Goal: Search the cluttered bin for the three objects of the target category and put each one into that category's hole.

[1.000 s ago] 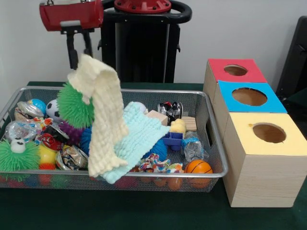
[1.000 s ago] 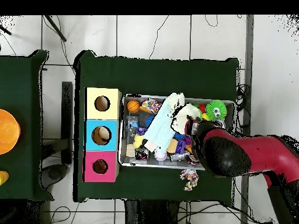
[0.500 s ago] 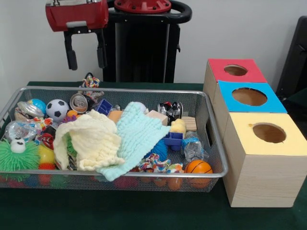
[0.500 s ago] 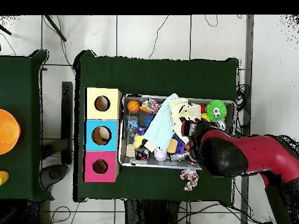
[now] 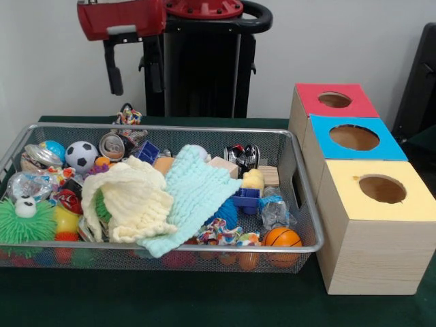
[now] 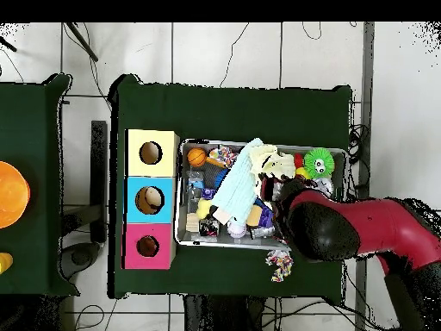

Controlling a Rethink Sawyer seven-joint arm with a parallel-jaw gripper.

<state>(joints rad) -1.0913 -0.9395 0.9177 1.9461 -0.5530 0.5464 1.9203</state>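
Observation:
My gripper (image 5: pixel 135 73) hangs open and empty above the far left of the wire bin (image 5: pixel 68 244), well clear of the clutter. A cream knitted cloth (image 5: pixel 133 197) lies crumpled in the bin, half over a green spiky ball. A mint knitted cloth (image 5: pixel 197 189) lies beside it, draped toward the front rim. To the right stand three boxes with round holes: red (image 5: pixel 334 100), blue (image 5: pixel 354 137) and yellow (image 5: pixel 381 189). From overhead the red arm (image 6: pixel 344 228) covers part of the bin (image 6: pixel 180 194); both the cream cloth (image 6: pixel 276 162) and the mint cloth (image 6: pixel 234 185) show.
The bin also holds a soccer ball (image 5: pixel 82 155), a can (image 5: pixel 111 144), a small orange basketball (image 5: pixel 282 237), a green spiky toy with eyes (image 5: pixel 26 221), a yellow duck (image 5: pixel 253 179) and foil wrappers. A knotted rope toy (image 5: pixel 126 116) lies behind the bin.
One second ago my gripper held the cream cloth up above the bin. It let go; the cloth fell into a heap, and the open gripper has drifted right.

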